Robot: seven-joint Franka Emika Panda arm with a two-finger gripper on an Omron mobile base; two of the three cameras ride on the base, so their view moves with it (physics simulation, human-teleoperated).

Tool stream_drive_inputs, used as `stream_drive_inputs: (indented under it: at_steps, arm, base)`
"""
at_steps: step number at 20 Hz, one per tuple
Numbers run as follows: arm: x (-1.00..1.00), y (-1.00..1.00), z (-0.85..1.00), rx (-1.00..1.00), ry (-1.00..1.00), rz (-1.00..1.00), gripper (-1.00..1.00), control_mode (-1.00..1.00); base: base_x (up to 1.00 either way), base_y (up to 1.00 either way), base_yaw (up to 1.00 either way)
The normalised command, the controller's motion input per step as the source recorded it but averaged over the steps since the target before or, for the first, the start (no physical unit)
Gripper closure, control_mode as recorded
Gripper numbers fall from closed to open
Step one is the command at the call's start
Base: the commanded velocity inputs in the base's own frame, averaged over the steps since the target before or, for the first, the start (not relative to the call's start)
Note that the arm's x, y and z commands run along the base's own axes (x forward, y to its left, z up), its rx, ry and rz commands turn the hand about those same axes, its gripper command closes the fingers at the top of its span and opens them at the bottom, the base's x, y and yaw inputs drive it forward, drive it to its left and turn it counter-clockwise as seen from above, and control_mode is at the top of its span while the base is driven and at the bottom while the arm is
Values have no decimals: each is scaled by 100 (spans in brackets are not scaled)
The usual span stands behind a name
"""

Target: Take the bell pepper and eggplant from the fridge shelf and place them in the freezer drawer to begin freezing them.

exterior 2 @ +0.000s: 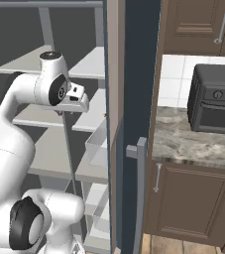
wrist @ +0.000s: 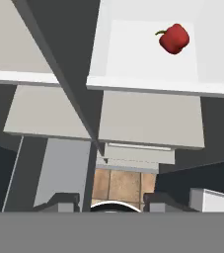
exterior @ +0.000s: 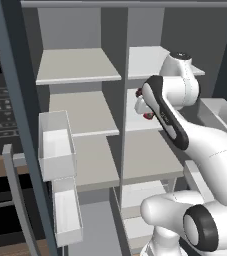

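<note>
The bright red bell pepper (wrist: pixel 174 38) lies on the white fridge shelf (wrist: pixel 143 64) toward its front, in the right-hand compartment. My gripper (wrist: pixel 109 200) hangs in front of that shelf and points downward, well short of the pepper. Its fingertips (wrist: pixel 59 200) stand apart with nothing between them, so it is open. In the left base view the gripper (exterior: pixel 141 104) is in front of the right compartment at the middle shelf, with bits of red peeking out beside the hand. The eggplant and the freezer drawer are out of view.
A vertical divider (exterior: pixel 122 100) splits the fridge into two columns of shelves. Greyer shelves (wrist: pixel 150 118) and pale drawers sit below the white one. Translucent door bins (exterior: pixel 55 145) hang at the left. The fridge door edge (exterior 2: pixel 134 124) stands close on the right, beside a counter with a dark oven (exterior 2: pixel 215 99).
</note>
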Motion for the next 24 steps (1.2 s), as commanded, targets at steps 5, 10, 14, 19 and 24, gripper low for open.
stream_drive_inputs:
  at_steps: [5, 10, 14, 19, 24]
  arm:
    - [1, -10, 9, 7, -4, -8, -100, -100]
    - [0, -43, 59, 23, -26, -25, -100, -100]
    - [0, -65, 66, 21, -34, -30, -100, -100]
    - [25, -64, 66, 10, -30, -31, -100, -100]
    - [67, -37, 54, 1, -12, -34, -100, -100]
  base:
    - [0, 0, 0]
    - [0, 0, 0]
    - [0, 0, 0]
    - [0, 0, 0]
    - [0, 0, 0]
